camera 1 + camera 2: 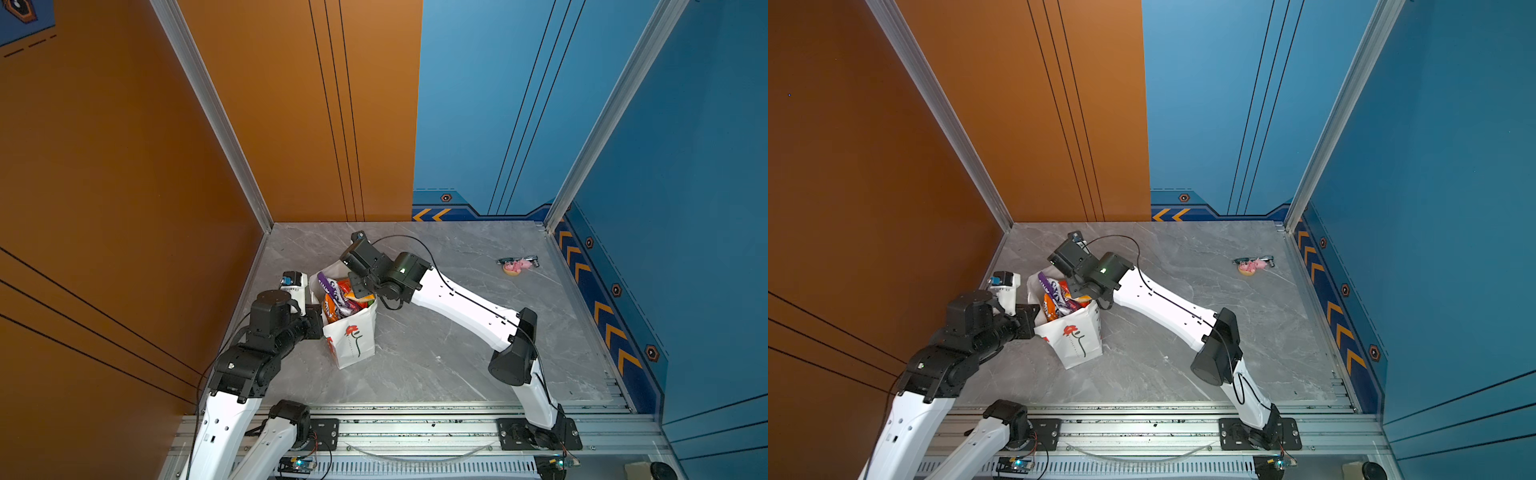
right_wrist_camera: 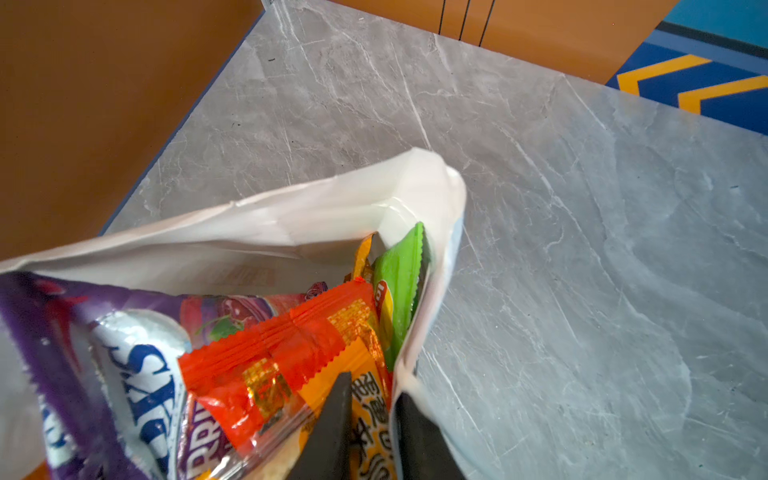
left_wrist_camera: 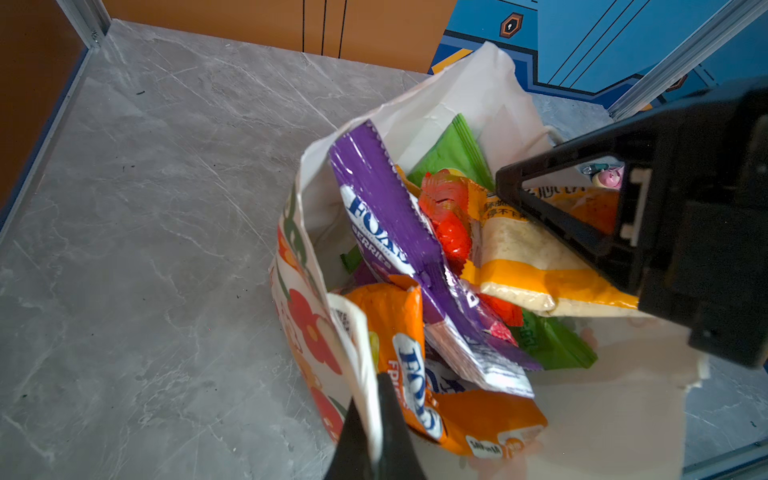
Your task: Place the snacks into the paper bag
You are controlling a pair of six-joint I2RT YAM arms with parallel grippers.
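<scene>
**Mia:** How many bags are there?

**Ben:** Just one. The paper bag [image 1: 353, 340] stands on the grey table [image 1: 457, 353]. Its mouth is open and it has a red flower on its front.

**Mia:** How many snacks?

**Ben:** I count five, and all of them are inside the bag. There is one purple packet [image 3: 386, 216], one orange packet [image 3: 478, 415] and one red packet [image 3: 449, 216]. There is also one orange-yellow packet [image 3: 523, 253] and one green packet [image 3: 449, 153]. More green peeks out deeper in the bag. I cannot tell if that is the same packet or another one.

**Mia:** Anything else?

**Ben:** One pink toy [image 1: 517, 266] lies on the table, far off to the right of the bag.

**Mia:** How many grippers?

**Ben:** Two. The left gripper [image 3: 368, 399] is at the bag's left side. It is clamped tight on the bag's rim, with the paper pinched between its fingers. That spot is just beside the orange packet.

**Mia:** And the other one?

**Ben:** The right gripper [image 2: 372, 386] reaches into the bag's mouth. Its jaws are only a little apart. The bag's rim sits in the gap, and the orange-yellow packet is right beside one finger. I cannot tell if it is squeezing the rim or only sitting around it.
</scene>
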